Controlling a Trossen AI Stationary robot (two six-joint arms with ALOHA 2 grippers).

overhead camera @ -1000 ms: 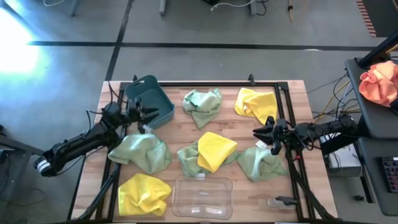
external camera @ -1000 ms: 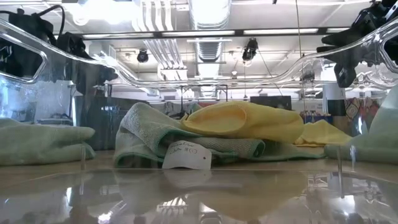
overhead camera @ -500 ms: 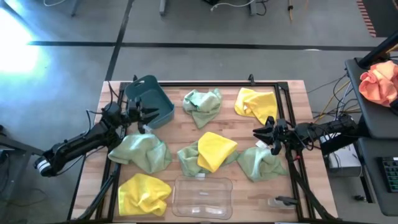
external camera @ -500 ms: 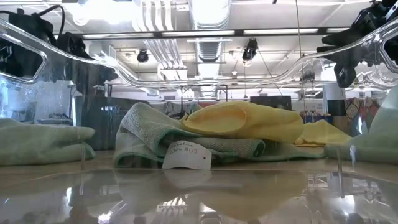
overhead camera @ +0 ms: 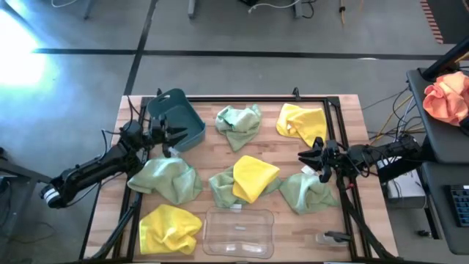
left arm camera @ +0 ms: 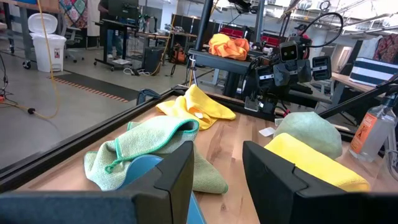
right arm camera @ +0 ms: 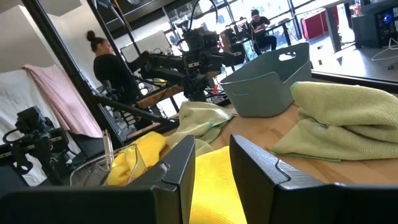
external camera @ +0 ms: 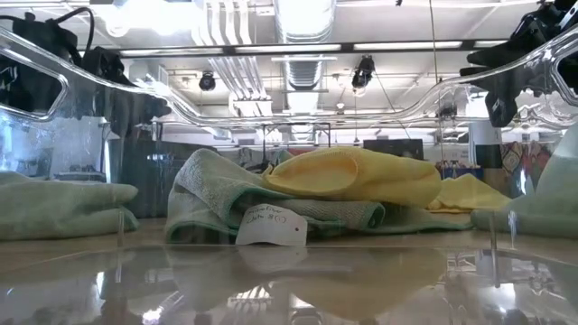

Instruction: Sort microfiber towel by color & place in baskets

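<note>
Towels (overhead camera: 253, 178) scattered mid-table (between baskets): solid basket (overhead camera: 176, 119) rear-left, see-through basket (overhead camera: 239, 233) front.

Bright even overhead lighting, floor glare at upper left, blurred foreground in low view

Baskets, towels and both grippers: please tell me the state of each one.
Teal basket: empty, upright.
Clear basket: empty.
Green towels: crumpled on table, unsorted.
Yellow towels: crumpled, unsorted.
Left gripper: open, by teal basket.
Right gripper: open, holding nothing.
</note>
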